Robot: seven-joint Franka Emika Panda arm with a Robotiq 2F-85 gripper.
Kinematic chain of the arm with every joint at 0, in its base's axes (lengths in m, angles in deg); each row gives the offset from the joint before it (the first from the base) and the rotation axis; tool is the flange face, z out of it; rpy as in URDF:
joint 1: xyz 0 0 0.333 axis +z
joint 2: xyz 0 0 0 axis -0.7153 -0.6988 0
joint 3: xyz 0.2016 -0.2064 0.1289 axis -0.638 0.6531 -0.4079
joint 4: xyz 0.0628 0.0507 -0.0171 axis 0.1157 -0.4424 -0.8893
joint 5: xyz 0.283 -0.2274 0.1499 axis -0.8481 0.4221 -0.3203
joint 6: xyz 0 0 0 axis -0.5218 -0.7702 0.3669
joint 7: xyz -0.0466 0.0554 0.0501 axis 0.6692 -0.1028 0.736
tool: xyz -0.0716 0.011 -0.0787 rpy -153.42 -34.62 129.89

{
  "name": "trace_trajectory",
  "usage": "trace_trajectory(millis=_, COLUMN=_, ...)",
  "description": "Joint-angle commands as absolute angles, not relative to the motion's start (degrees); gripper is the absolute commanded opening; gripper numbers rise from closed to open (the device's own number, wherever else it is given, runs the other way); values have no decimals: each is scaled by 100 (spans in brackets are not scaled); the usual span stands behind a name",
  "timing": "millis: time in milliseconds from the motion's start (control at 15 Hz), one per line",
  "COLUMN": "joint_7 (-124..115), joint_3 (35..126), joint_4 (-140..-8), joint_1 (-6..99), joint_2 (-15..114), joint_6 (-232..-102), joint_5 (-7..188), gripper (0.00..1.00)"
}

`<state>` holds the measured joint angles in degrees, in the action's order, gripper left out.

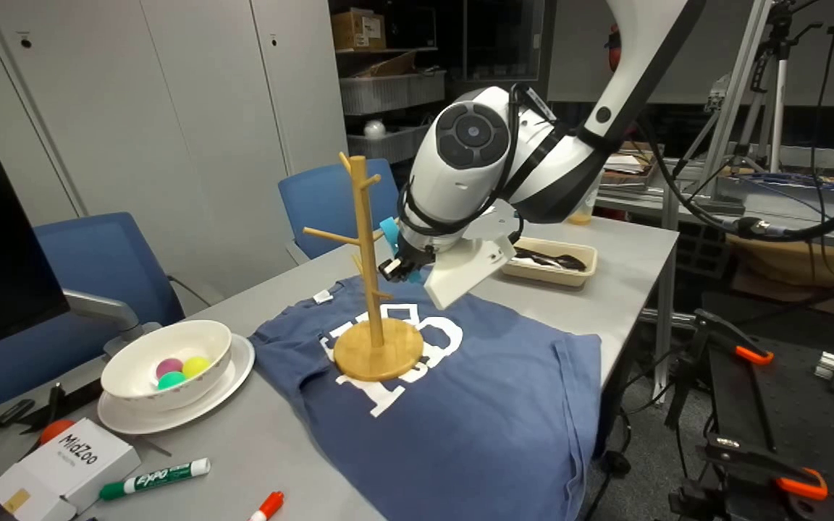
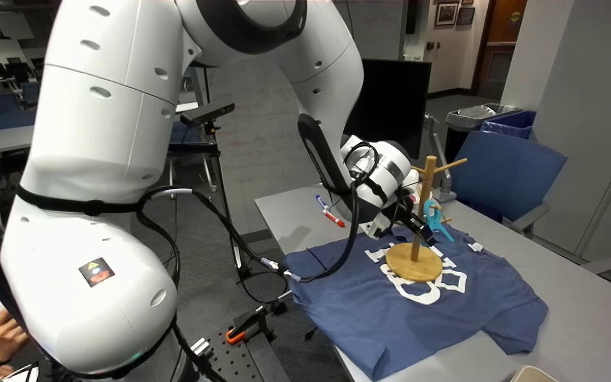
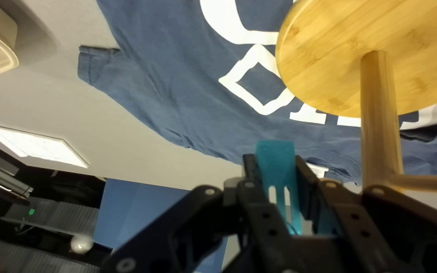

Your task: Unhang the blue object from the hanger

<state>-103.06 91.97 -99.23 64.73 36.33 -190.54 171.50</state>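
Observation:
The blue object is a slim cyan clip-like item; in the wrist view (image 3: 276, 153) it stands between my two fingertips, which touch its sides. My gripper (image 3: 275, 167) is shut on it. The wooden hanger (image 1: 366, 246) stands upright, and its pole (image 3: 379, 113) is just right of my fingers in the wrist view. In an exterior view the blue object (image 2: 435, 222) shows beside the pole near the side pegs, above the hanger's disc base (image 2: 414, 268). In an exterior view my gripper (image 1: 393, 269) partly hides the blue object (image 1: 389, 230). I cannot tell whether it touches a peg.
The hanger stands on a navy T-shirt (image 1: 475, 405) spread on the grey table (image 1: 243, 463). A beige tray (image 1: 551, 275) with dark utensils lies behind. A white bowl (image 1: 163, 391) with balls, a white box (image 1: 66, 470) and markers lie at the side. Blue chairs (image 1: 337, 199) stand along the table.

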Motion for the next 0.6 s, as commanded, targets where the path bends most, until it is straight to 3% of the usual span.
trace_trajectory(millis=0, joint_7=-10658, joint_3=9276, joint_4=-10012, joint_1=6601, joint_2=3816, joint_6=-18975, joint_5=17516, gripper=6)
trace_trajectory(millis=533, joint_7=-10782, joint_3=9269, joint_4=-10437, joint_1=6642, joint_2=4290, joint_6=-18894, joint_5=17708, gripper=6)
